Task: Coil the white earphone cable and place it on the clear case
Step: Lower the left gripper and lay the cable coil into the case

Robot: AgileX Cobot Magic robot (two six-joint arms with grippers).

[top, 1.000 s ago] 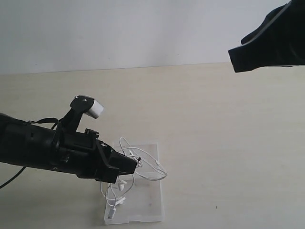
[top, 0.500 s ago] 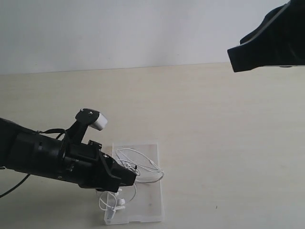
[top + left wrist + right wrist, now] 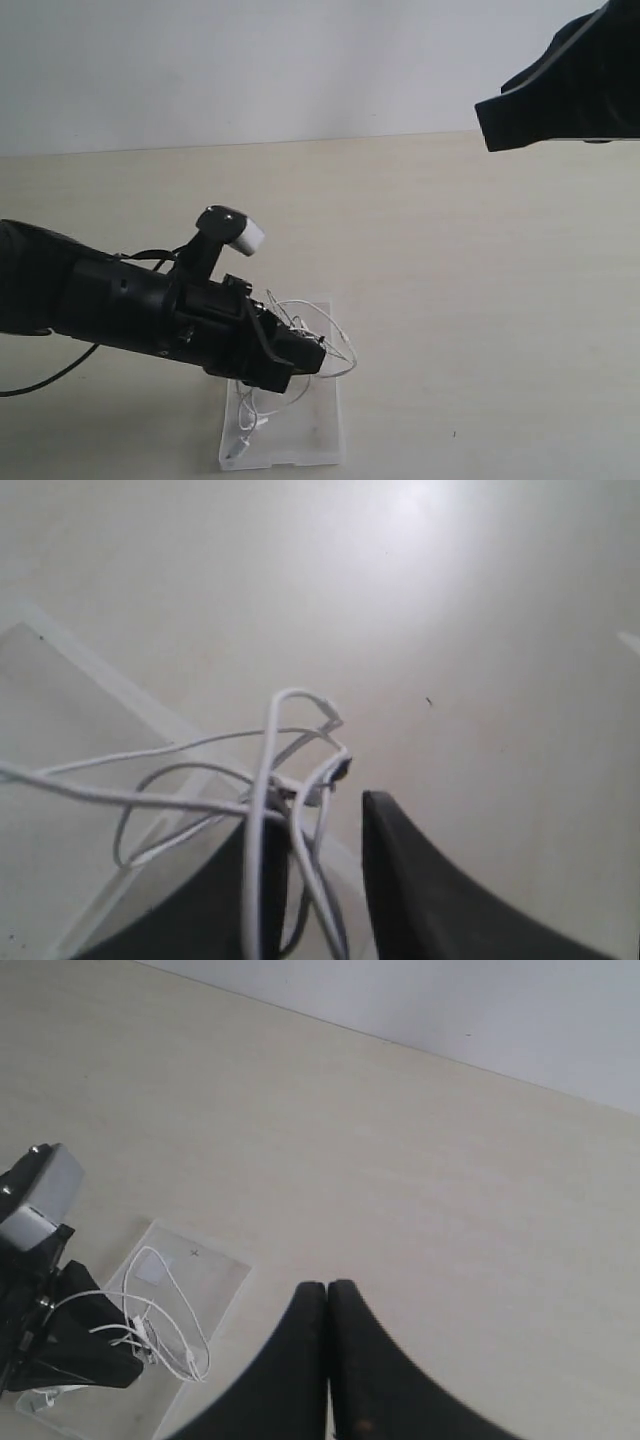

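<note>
The white earphone cable (image 3: 335,340) lies in loose loops over the clear case (image 3: 315,430), which rests flat near the table's front edge. My left gripper (image 3: 315,358) hovers low over the case. In the left wrist view its jaws (image 3: 325,815) stand apart, and strands of the cable (image 3: 270,750) drape over one finger and run through the gap, unclamped. The case (image 3: 60,740) shows beneath. My right gripper (image 3: 327,1285) is shut and empty, high above the table at the upper right (image 3: 485,110). From there the cable (image 3: 180,1345) and case (image 3: 215,1270) are seen below.
A pale wooden table (image 3: 480,300) spreads to the right and behind the case, with a white wall (image 3: 300,70) at the back. A small white sticker (image 3: 152,1266) marks one half of the case. The left arm's body (image 3: 110,300) covers the table's left front.
My left gripper has shifted right over the case and its jaws have parted a little. The cable loops moved right with it. The right arm has stayed still.
</note>
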